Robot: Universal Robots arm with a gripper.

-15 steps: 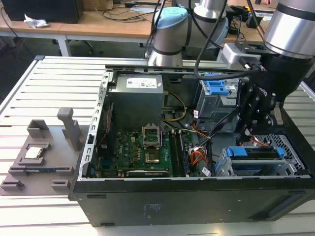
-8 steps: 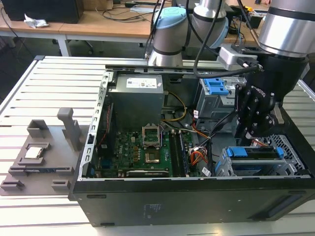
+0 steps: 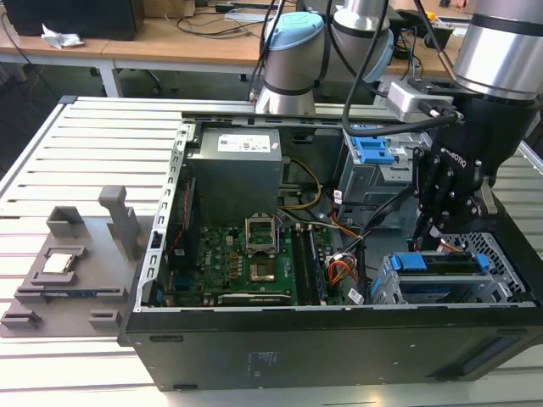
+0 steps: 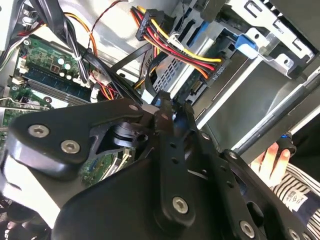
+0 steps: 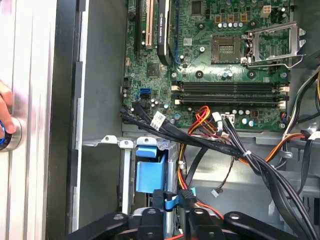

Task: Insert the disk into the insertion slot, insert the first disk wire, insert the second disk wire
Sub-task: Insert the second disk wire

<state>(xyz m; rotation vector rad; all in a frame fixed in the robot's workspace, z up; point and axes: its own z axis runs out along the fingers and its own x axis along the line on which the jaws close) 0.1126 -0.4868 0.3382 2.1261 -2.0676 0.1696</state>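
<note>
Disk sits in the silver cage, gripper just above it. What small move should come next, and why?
Likely close the fingers where they are, on the plug beside the disk. The disk already lies in the silver cage, and in the first wrist view a blue cable and a black plug sit at the gripper's tip; whether either is seated cannot be told.

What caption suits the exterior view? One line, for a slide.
End effector over the blue-framed disk sitting in the silver drive cage of an open computer case.

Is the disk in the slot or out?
In: the exterior view shows the disk lying inside the slot, the case's perforated panel behind it.
</note>
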